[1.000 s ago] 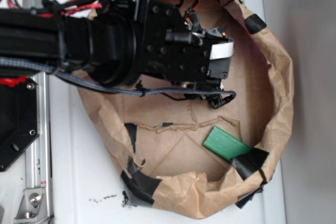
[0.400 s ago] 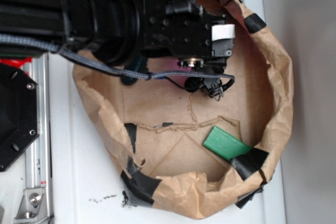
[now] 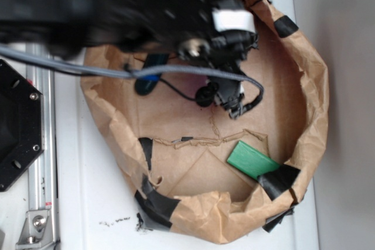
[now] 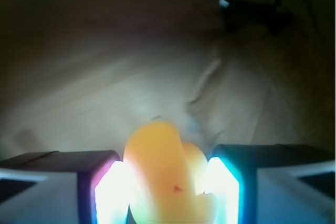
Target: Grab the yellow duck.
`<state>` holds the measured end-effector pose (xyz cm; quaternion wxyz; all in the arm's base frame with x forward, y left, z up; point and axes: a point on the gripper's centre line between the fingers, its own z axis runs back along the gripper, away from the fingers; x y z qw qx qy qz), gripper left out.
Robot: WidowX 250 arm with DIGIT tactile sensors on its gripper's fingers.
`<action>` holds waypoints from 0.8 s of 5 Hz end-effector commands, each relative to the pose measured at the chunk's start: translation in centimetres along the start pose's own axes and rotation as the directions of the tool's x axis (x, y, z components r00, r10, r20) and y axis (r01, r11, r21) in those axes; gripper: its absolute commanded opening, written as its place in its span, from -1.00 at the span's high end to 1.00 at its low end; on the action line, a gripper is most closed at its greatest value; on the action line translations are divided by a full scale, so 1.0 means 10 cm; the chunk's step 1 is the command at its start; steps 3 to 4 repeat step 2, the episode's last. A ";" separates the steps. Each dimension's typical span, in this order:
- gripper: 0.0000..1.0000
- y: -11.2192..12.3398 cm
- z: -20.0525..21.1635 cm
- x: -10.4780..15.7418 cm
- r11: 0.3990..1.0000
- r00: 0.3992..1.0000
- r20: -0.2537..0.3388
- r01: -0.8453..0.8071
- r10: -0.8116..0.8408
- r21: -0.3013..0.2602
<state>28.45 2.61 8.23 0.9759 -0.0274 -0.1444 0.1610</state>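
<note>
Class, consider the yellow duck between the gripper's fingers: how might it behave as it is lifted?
The yellow duck looks smooth and rounded, so it may slip or twist between the fingers. It sits pressed between both pads of the gripper, seemingly soft, probably squashing slightly rather than cracking. Being small, it is probably light.

Exterior overhead above paper basin [image 3: 310, 115]; wrist close-up inside it
</note>
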 end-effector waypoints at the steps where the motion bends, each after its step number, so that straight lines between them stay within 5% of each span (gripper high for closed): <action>1: 1.00 -0.29 0.67 0.11 0.973 0.976 -0.030 0.213 -0.217 -0.091; 2: 1.00 -0.38 0.62 0.09 0.938 0.930 -0.150 0.315 -0.335 -0.141; 4: 1.00 -0.38 0.62 0.09 0.938 0.930 -0.150 0.315 -0.335 -0.141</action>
